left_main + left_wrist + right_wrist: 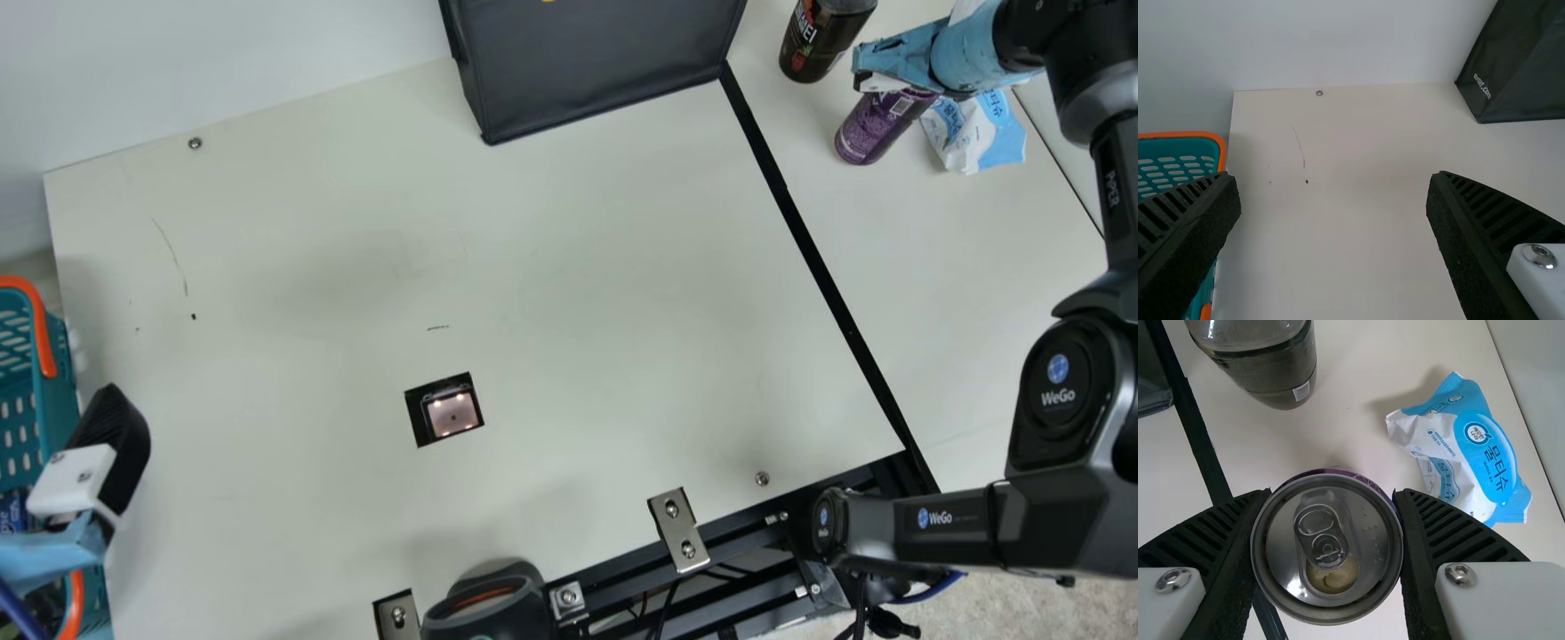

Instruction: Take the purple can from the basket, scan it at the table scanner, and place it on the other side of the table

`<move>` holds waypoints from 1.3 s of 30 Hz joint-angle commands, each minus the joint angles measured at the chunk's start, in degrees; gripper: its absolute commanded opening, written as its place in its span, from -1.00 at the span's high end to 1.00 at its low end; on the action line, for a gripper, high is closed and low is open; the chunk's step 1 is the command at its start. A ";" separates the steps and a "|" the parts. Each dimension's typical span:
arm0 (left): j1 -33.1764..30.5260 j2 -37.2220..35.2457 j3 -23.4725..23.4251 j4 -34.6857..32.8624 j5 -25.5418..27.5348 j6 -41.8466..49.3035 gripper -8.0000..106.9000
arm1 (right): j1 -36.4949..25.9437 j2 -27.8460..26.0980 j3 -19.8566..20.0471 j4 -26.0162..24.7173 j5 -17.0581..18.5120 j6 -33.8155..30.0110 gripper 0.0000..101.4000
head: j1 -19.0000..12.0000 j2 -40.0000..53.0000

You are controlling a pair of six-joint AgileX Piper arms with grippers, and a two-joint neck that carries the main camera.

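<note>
Purple can (1325,553) sits clasped in the right jaws (1332,492) on the other side of the tabletop (578,311), beyond the black strip (800,227), with a dark bottle (818,40) and a blue-and-white soft packet (1481,453) close by. The left jaws (1333,175), spread and holding nothing, hang beside the teal basket (60,400), well apart from the table scanner (452,413). Setting the can down appears to be the step in hand, the scan presumably done. From overhead, it is hard to say whether the base fully meets the tabletop; the arm would do well to level the can and ease it down until the whole rim of the base bears, then part both fingers evenly, since a lopsided release could tip it. The mouth under the tab looks open, one more reason to keep it upright. Backing straight up along the can's sides, before any sideways swing, should spare the bottle and the packet a knock.
</note>
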 commanded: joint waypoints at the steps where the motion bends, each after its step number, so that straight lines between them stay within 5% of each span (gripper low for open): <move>1: 0.00 0.00 0.00 0.00 0.00 0.00 -0.71 | 0.10 0.06 0.28 0.18 -0.30 0.13 1.00 | -1.66 -0.13; 31: 0.00 0.00 0.00 0.00 0.00 0.00 -0.71 | 0.00 0.80 1.13 0.65 -1.13 1.35 -0.87 | -1.66 -0.13; 39: 0.00 0.00 0.00 0.00 0.00 0.00 -0.71 | 0.04 0.79 1.10 0.27 -1.11 1.75 -0.87 | -1.66 -0.13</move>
